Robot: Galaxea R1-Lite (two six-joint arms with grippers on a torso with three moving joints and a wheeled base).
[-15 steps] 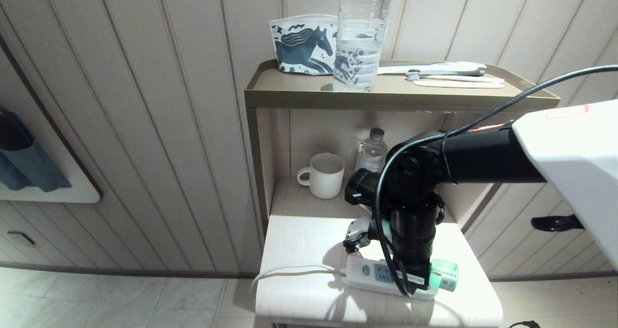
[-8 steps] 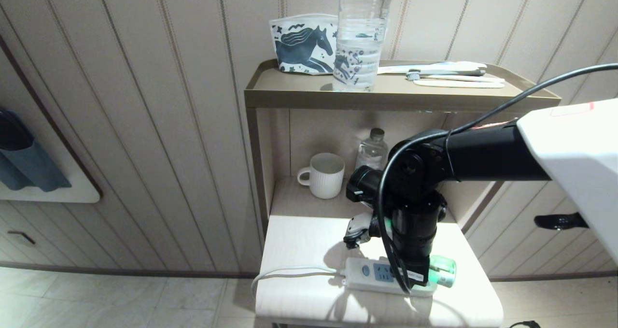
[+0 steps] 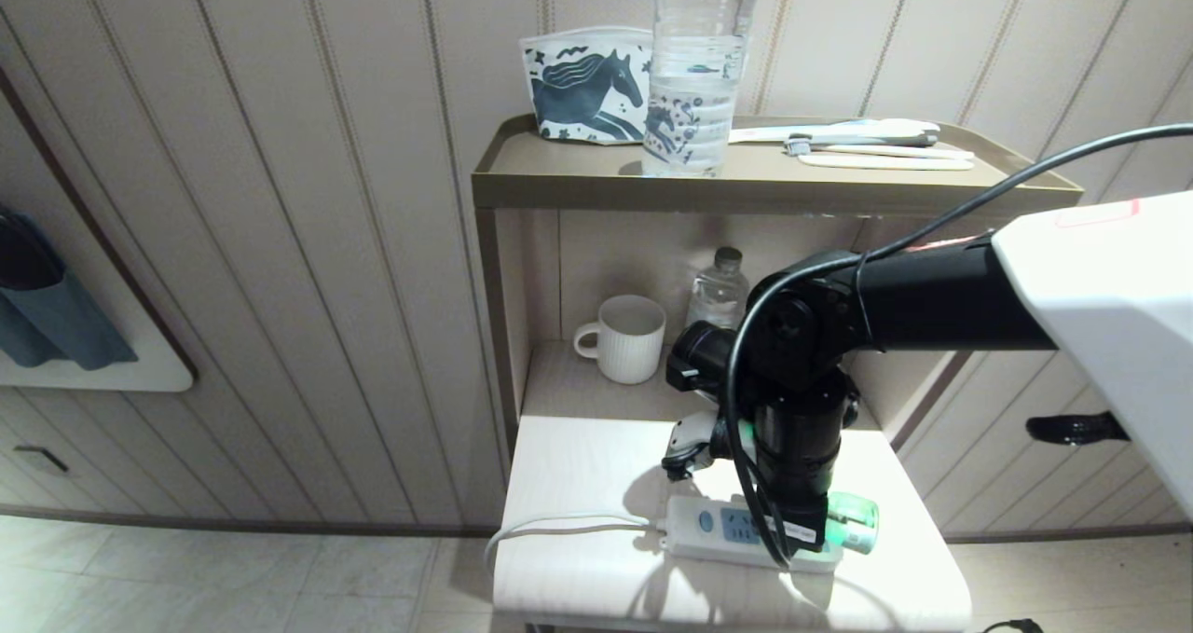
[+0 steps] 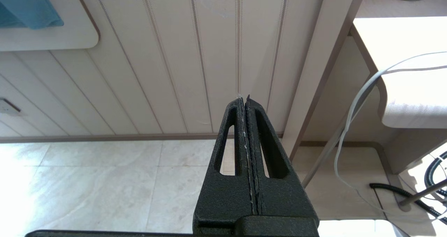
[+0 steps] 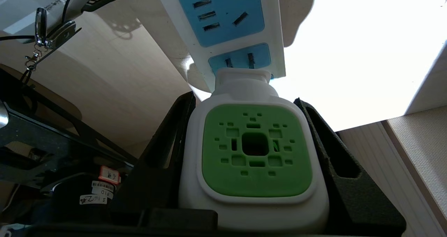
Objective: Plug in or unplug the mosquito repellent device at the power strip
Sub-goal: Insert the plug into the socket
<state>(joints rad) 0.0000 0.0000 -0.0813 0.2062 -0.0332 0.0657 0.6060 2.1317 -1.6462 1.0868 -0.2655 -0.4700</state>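
The white power strip (image 3: pixel 713 527) lies near the front edge of the low white table (image 3: pixel 578 465). My right gripper (image 5: pixel 244 101) is shut on the mosquito repellent device (image 5: pixel 256 153), its black fingers (image 5: pixel 174 125) pressed on both sides of the white head with the green centre. The device's neck sits against the strip's end socket face (image 5: pixel 241 59), and its prongs are hidden. In the head view the wrist covers most of the device; only the green bottle (image 3: pixel 853 523) shows, over the strip's right end. My left gripper (image 4: pixel 244 99) is shut and empty, low beside the table.
A white mug (image 3: pixel 626 337) and a small water bottle (image 3: pixel 718 290) stand in the shelf niche behind the table. On the top shelf are a large water bottle (image 3: pixel 697 64), a horse-print pouch (image 3: pixel 585 83) and toothbrushes (image 3: pixel 857 144). The strip's cord (image 3: pixel 559 526) hangs off the table's left edge.
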